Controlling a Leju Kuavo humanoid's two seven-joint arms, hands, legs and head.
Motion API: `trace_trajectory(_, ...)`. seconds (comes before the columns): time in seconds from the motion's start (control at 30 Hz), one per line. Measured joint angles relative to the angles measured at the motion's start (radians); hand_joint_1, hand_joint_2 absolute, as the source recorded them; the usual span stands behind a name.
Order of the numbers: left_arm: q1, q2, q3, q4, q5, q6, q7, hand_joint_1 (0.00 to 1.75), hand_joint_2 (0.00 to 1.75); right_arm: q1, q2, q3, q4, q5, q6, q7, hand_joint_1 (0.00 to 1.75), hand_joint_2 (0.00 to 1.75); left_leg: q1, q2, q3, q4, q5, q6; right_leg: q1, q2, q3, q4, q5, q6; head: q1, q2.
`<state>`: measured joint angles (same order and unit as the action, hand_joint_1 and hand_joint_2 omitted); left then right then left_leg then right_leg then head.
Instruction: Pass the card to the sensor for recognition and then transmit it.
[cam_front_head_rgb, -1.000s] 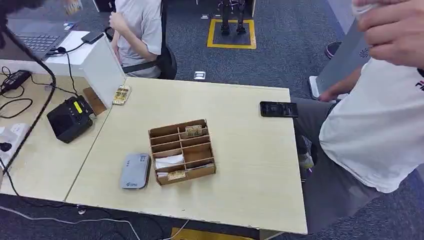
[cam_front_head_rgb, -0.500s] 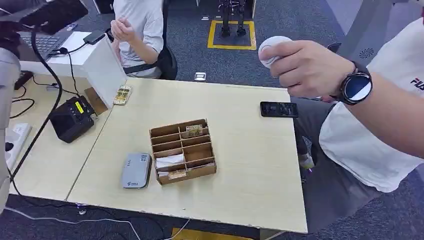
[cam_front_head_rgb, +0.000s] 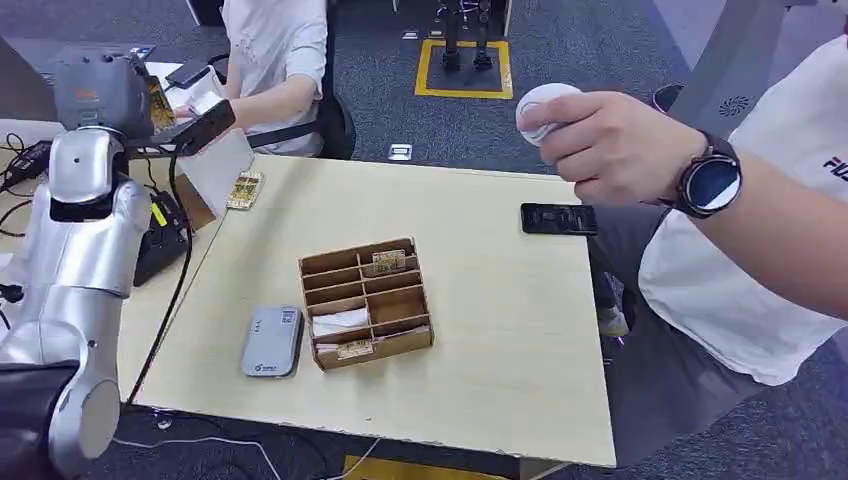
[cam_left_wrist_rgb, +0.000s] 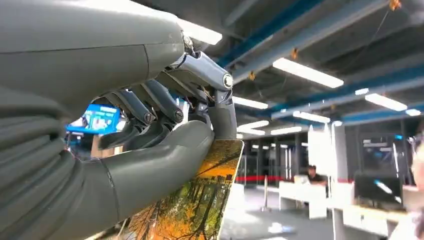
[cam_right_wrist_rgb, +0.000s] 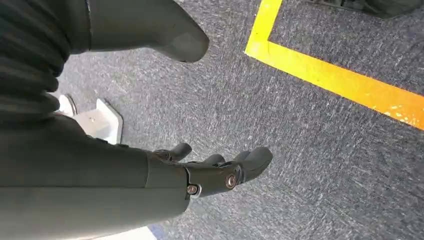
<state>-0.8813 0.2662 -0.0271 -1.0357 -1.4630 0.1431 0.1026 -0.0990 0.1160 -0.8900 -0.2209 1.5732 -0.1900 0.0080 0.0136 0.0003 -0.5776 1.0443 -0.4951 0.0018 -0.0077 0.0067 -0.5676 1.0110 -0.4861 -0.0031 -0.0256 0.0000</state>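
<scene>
1. While our left arm (cam_front_head_rgb: 75, 250) was lifted high over the left edge of the table (cam_front_head_rgb: 500, 340), our left hand (cam_left_wrist_rgb: 165, 135) held the card (cam_left_wrist_rgb: 195, 200) between its thick thumb and its dark fingers (cam_left_wrist_rgb: 150, 100).
2. We saw a picture of orange and yellow trees on the card.
3. From our head we could see a bit of the card (cam_front_head_rgb: 160, 103) up by the hand (cam_front_head_rgb: 105, 90), above the far left corner of the table.
4. Our right hand (cam_right_wrist_rgb: 220, 172) hung down over the grey carpet (cam_right_wrist_rgb: 310, 150), near a yellow line (cam_right_wrist_rgb: 340, 82). Its fingers were a little bent and apart, and it held nothing.
5. We saw the grey sensor (cam_front_head_rgb: 270, 342) lying flat near the front edge of the table, just left of the wooden box (cam_front_head_rgb: 366, 302).
6. We saw that the wooden box had many small slots, with some cards and white paper in them.
7. A black phone (cam_front_head_rgb: 557, 218) lay by the right edge of the table.
8. A black machine (cam_front_head_rgb: 165, 240) sat on the next desk, past the left edge, partly behind our arm.
9. A person's hand (cam_front_head_rgb: 610, 145) with a dark watch (cam_front_head_rgb: 708, 182) held a white round thing (cam_front_head_rgb: 540, 105) over the far right corner of the table.
10. Another person in a white shirt (cam_front_head_rgb: 275, 45) sat on a chair behind the far edge.
</scene>
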Motion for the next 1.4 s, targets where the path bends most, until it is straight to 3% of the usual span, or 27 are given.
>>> trace_trajectory(0.5,0.006,-0.047,0.037,0.042,-0.018,-0.002,-0.008,1.75,1.75,0.0,0.0,0.001,0.0,0.0,0.0,-0.003,0.0,1.75,0.0,0.0,0.0,0.0,0.0,0.0,0.0,0.0,0.0,0.0,0.0,0.0,0.0,0.0)
trace_trajectory(0.53,0.006,-0.05,0.037,0.042,-0.019,-0.002,-0.008,1.47,1.75,0.0,0.0,0.001,0.0,0.0,0.0,-0.002,0.0,1.75,0.0,0.0,0.0,0.0,0.0,0.0,0.0,0.0,0.0,0.0,0.0,0.0,0.0,0.0)
trace_trajectory(0.57,0.006,-0.055,0.037,0.045,-0.02,-0.002,-0.008,0.09,1.75,0.0,0.0,0.002,0.0,0.0,-0.002,-0.002,0.0,1.75,0.0,0.0,0.0,0.0,0.0,0.0,0.0,0.0,0.0,0.0,0.0,0.0,0.0,0.0)
trace_trajectory(0.6,0.006,-0.057,0.039,0.046,-0.021,-0.002,-0.008,0.0,1.75,0.0,0.0,0.001,0.0,0.0,-0.003,-0.002,0.0,1.75,0.0,0.0,0.0,0.0,0.0,0.0,0.0,0.0,0.0,0.0,0.0,0.0,0.0,0.0)
trace_trajectory(0.93,0.023,-0.077,0.066,0.049,-0.027,0.029,-0.033,0.0,1.75,0.002,0.0,0.001,0.0,-0.003,-0.005,-0.003,0.0,1.75,0.0,0.0,0.0,0.0,0.0,0.0,0.0,0.0,0.0,0.0,0.0,0.0,0.0,0.0)
trace_trajectory(1.07,0.06,-0.066,0.09,0.035,-0.027,0.063,-0.038,0.0,1.75,0.003,0.0,0.001,0.0,-0.005,-0.011,-0.002,0.0,1.75,0.0,0.001,0.0,-0.001,0.0,0.0,0.0,0.001,0.0,0.001,0.0,0.0,0.0,0.0)
trace_trajectory(1.17,0.126,-0.036,0.149,0.017,-0.021,0.124,-0.056,0.0,1.75,0.007,0.0,-0.002,0.0,-0.018,-0.016,-0.001,0.0,1.75,0.0,0.004,0.001,-0.001,0.0,0.0,0.0,0.004,0.0,0.001,0.0,0.0,0.0,0.0)
trace_trajectory(1.4,0.381,0.01,0.362,-0.06,0.07,0.298,-0.203,0.0,1.75,0.015,-0.001,-0.028,0.0,-0.039,-0.03,0.011,0.0,1.75,0.0,0.006,0.002,-0.003,-0.001,-0.001,0.0,0.008,-0.001,0.0,-0.001,-0.001,0.0,0.0)
